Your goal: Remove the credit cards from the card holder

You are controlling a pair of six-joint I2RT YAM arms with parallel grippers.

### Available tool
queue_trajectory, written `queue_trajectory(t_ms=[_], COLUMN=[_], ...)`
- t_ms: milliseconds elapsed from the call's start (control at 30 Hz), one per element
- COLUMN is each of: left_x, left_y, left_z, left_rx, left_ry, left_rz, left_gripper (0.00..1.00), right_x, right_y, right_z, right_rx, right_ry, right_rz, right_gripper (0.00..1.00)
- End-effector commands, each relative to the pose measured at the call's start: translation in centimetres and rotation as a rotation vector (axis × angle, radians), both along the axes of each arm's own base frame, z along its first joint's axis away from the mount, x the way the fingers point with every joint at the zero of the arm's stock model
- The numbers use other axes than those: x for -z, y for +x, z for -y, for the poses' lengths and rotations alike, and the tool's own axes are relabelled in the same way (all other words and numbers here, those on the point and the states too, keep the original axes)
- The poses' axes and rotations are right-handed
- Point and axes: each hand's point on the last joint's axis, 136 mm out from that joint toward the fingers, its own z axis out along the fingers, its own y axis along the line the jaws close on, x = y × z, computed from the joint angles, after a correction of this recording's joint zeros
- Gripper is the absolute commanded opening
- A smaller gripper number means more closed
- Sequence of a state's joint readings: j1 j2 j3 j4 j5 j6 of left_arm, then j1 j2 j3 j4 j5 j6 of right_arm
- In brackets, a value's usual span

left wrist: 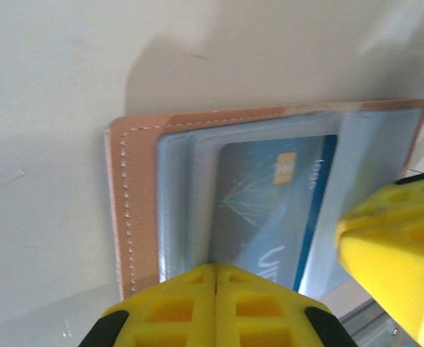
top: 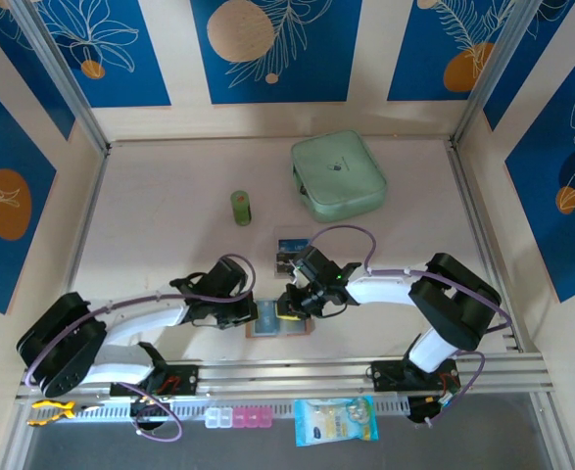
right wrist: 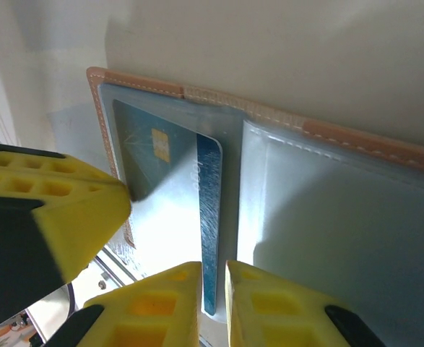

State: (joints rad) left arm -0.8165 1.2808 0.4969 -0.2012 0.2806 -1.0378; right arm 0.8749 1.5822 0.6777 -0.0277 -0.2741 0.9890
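Note:
The tan-pink card holder (top: 265, 329) (left wrist: 136, 210) (right wrist: 327, 134) lies open on the table near the front edge. A blue credit card (left wrist: 269, 202) (right wrist: 168, 188) sticks partway out of its grey slot. My left gripper (top: 253, 315) (left wrist: 217, 269) is shut, its tips pressed onto the holder's slot edge. My right gripper (top: 289, 308) (right wrist: 213, 271) hovers over the card's protruding end, jaws a narrow gap apart astride the card's dark blue stripe. Two more cards (top: 290, 250) lie on the table just beyond the holder.
A large mint-green zip case (top: 338, 176) sits at the back right. A small green cylinder (top: 241, 208) stands left of it. Past the front rail (top: 297, 377) lie a pill organiser (top: 238, 419) and a blue packet (top: 334, 421).

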Motion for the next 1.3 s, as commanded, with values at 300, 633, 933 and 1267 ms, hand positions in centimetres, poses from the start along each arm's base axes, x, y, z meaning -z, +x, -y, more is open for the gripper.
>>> queue_trajectory(t_ms=[300, 633, 933, 1267], left_x=[1.1, 1.0, 1.1, 1.2], left_y=[-0.6, -0.6, -0.7, -0.8], left_z=[-0.8, -0.6, -0.6, -0.9], left_rx=[0.022, 0.023, 0.023, 0.017], left_ry=[0.063, 0.056, 0.051, 0.06], left_rz=[-0.025, -0.027, -0.028, -0.029], left_gripper=[0.01, 0.01, 0.01, 0.01], right_x=[0.9, 1.0, 0.8, 0.8], right_y=[-0.3, -0.4, -0.4, -0.4], right_z=[-0.5, -1.2, -1.4, -0.4], right_rx=[-0.014, -0.016, -0.005, 0.013], right_ry=[0.005, 0.045, 0.083, 0.074], right_rz=[-0.036, -0.055, -0.063, -0.053], right_gripper=[0.18, 0.18, 0.12, 0.04])
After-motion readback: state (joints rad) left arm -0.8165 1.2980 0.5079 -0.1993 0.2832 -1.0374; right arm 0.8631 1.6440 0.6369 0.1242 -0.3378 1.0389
